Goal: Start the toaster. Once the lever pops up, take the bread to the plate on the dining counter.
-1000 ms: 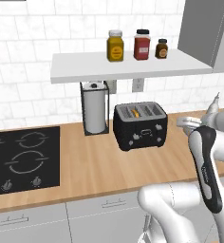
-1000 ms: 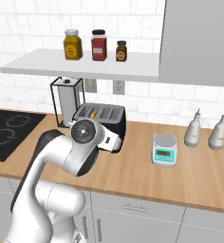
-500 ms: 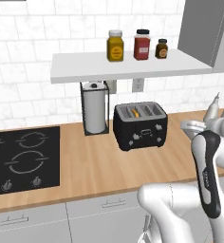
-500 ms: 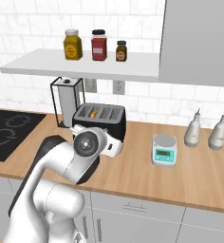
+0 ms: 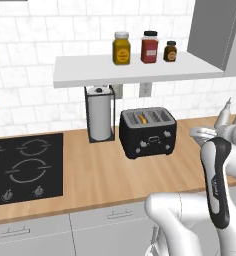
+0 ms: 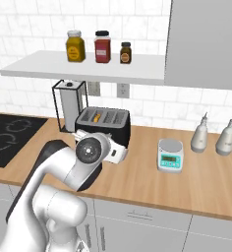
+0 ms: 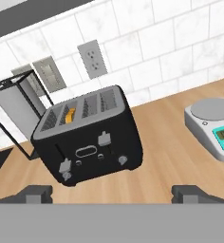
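Inspection, left to right. A black hob (image 5: 25, 167) is set into the wooden counter (image 5: 105, 175). Beside it stands a paper towel stand (image 5: 100, 114), then the toaster (image 5: 147, 132) just to its right, against the tiled wall. An orange-tan item, judged to be the bread (image 5: 143, 119), sits down in one slot. In the hand view one lever (image 7: 104, 139) sits at the middle of the toaster's front face, high on its track, with a second lever (image 7: 65, 166) lower at the left. Right of the toaster: a small scale (image 6: 169, 155) and two bottles (image 6: 214, 137).

The pincer (image 7: 112, 193) stands wide open, empty, short of the toaster and facing its front.

Progress: early. The left lever appears pressed down; the pop-up, retrieval and delivery remain.
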